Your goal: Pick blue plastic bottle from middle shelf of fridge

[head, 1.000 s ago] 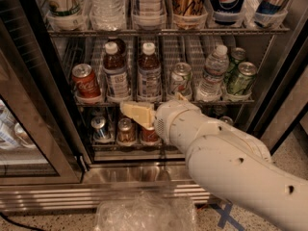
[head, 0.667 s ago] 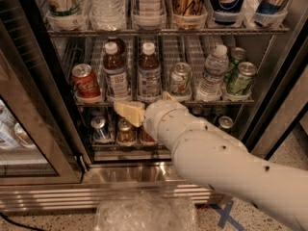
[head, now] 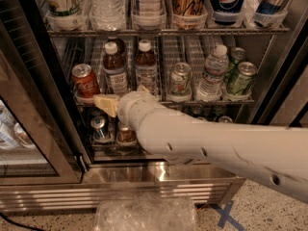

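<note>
The fridge point(head: 33, 105) stands open, its wire middle shelf point(head: 192, 101) full of drinks. Two alike blue plastic bottles of dark drink with white caps and pale labels stand side by side there: one on the left point(head: 114, 70), one on the right point(head: 146, 66). My gripper point(head: 121, 98) is at the front edge of the middle shelf, just below and in front of these two bottles. Its tan fingers point(head: 107, 104) are spread and hold nothing. My white arm point(head: 216, 143) reaches in from the lower right and hides part of the lower shelf.
A red cola can point(head: 85, 80) stands left of the bottles. A pale can point(head: 180, 80), a clear water bottle point(head: 213, 73) and green cans point(head: 240, 78) stand to the right. Small cans point(head: 100, 127) sit on the lower shelf. The glass door point(head: 19, 143) hangs open at left. Crumpled clear plastic point(head: 144, 215) lies on the floor.
My arm and gripper have moved left and a little farther in toward the middle shelf, from under the right bottle to below the left one. The right bottle has shifted slightly left; the other drinks have not moved.
</note>
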Tool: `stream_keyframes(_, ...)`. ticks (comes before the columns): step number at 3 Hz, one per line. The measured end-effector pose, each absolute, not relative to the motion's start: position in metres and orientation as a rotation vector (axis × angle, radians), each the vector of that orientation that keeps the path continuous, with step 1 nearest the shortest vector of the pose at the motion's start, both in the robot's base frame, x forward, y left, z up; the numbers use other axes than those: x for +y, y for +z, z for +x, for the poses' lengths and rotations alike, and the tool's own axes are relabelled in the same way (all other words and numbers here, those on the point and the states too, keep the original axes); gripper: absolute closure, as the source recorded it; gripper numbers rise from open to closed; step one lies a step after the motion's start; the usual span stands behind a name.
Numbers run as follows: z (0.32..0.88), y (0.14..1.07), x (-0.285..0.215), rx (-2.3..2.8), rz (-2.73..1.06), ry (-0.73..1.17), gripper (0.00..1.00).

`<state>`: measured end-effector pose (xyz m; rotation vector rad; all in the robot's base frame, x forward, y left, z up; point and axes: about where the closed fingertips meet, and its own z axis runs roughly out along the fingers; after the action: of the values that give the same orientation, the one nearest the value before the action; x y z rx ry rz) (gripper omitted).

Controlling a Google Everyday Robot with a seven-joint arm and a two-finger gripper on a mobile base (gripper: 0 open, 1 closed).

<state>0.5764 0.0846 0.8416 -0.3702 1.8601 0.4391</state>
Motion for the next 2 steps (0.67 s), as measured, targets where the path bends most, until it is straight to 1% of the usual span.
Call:
stream_keyframes(1, 0.591, 0.844, 0.085, 1.858, -0.351, 0.357, 0.16)
stream_keyframes(2, 0.594, 0.850, 0.073, 1.852, -0.288, 0.296, 0.17)
